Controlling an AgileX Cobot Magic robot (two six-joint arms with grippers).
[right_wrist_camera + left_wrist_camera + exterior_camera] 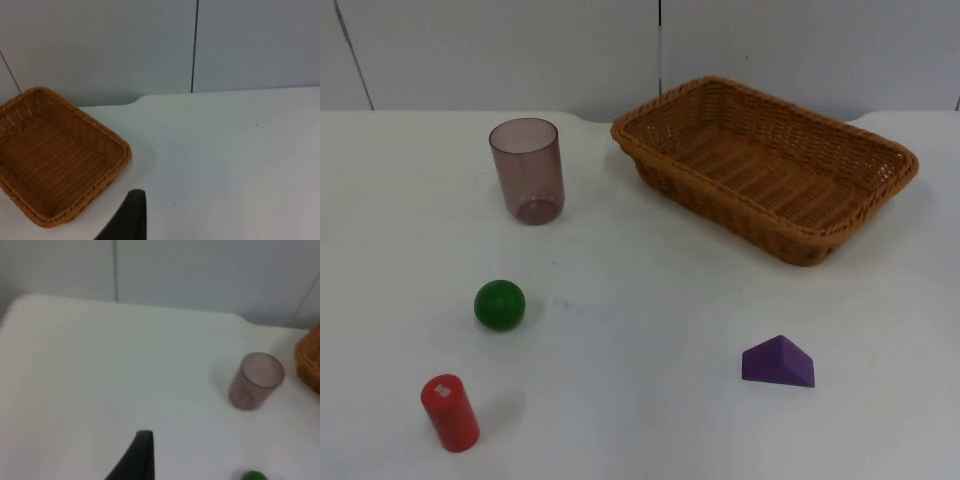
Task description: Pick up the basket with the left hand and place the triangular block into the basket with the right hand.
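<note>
Two containers: basket (767, 166), seemingly bare cup (527, 170).

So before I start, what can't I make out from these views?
- Left pincer: one black fingertip shows in the left wrist view, so open or shut is unknown.
- Right pincer: same in the right wrist view.
- Basket: cut off by the left wrist view's edge.
- Green ball: cut off likewise.

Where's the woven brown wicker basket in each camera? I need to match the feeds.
Top view: woven brown wicker basket at the table's far side, right of the tinted plastic cup.
Left wrist view: a sliver of rim beside that cup.
Right wrist view: basket near the wall.
Shared landmark: the basket.
</note>
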